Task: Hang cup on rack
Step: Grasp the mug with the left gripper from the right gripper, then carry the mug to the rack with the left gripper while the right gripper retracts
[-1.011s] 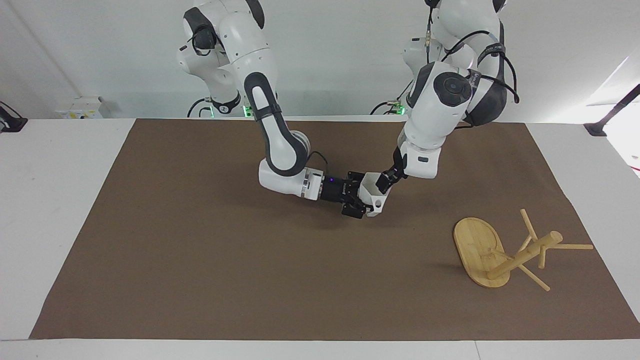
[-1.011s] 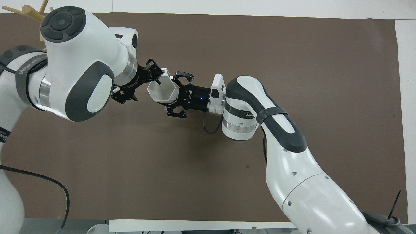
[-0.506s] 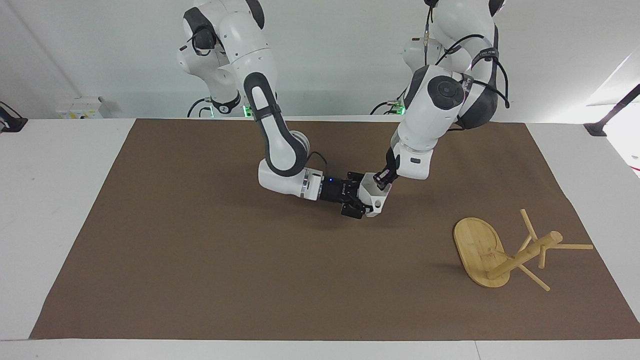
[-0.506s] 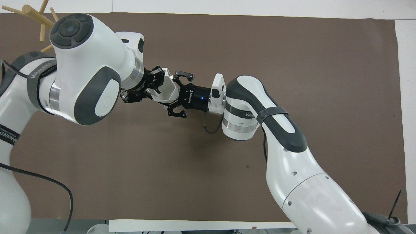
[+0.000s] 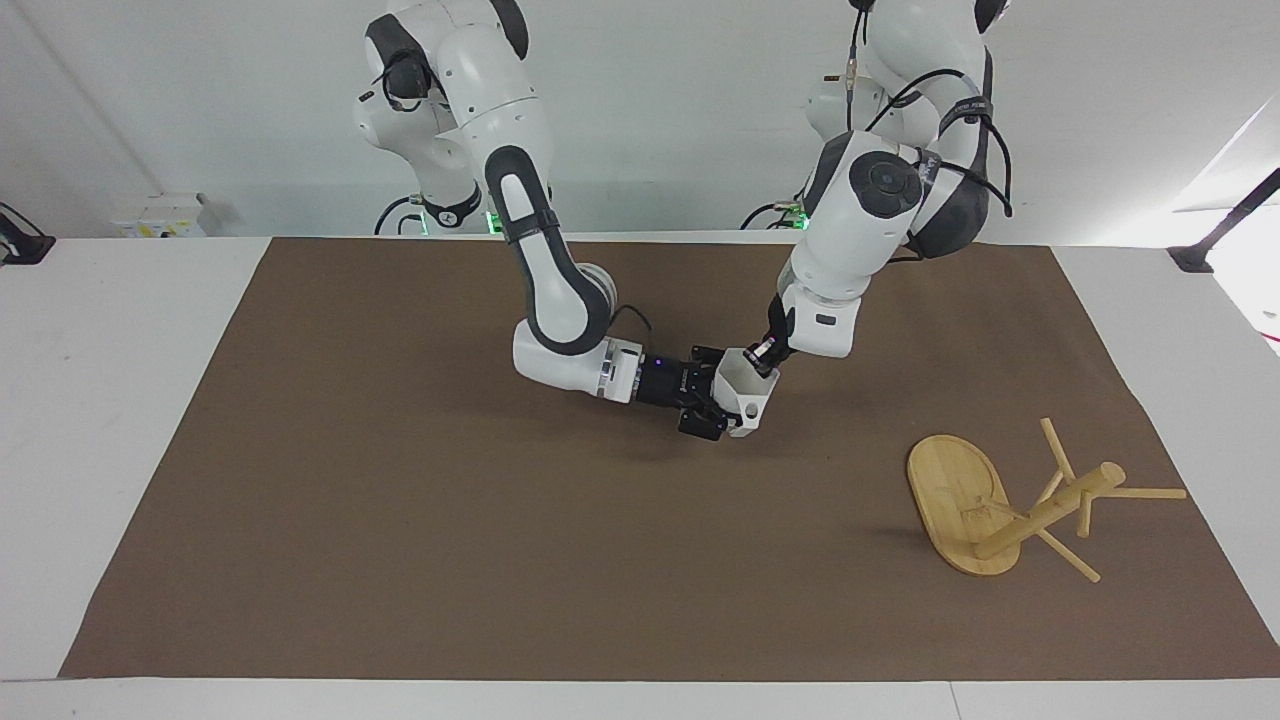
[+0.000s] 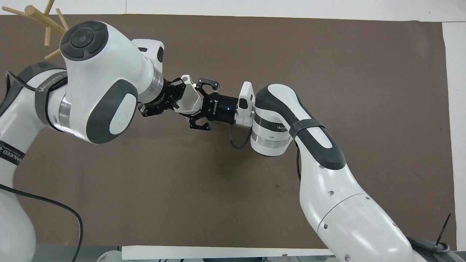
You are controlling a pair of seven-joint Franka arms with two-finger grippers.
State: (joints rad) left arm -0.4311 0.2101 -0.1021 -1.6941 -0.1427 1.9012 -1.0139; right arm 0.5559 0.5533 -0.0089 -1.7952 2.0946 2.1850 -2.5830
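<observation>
The white faceted cup (image 5: 750, 398) is held off the brown mat (image 5: 400, 520) near the table's middle, its opening turned up toward the left arm. My right gripper (image 5: 733, 393) lies level and is shut on the cup's body from the side. My left gripper (image 5: 766, 352) comes down at a slant and is at the cup's rim. In the overhead view the cup (image 6: 190, 101) sits between the left gripper (image 6: 174, 99) and the right gripper (image 6: 193, 104). The bamboo rack (image 5: 1010, 505) stands upright on its base at the left arm's end of the mat.
The rack's post and pegs (image 6: 38, 18) show at the overhead view's top corner, partly hidden by the left arm. The mat covers most of the white table (image 5: 110, 400). A dark clamp (image 5: 1215, 240) stands at the table's edge at the left arm's end.
My left gripper has moved in from just beside the cup to its rim. The cup and the right gripper have shifted slightly toward the right arm's end.
</observation>
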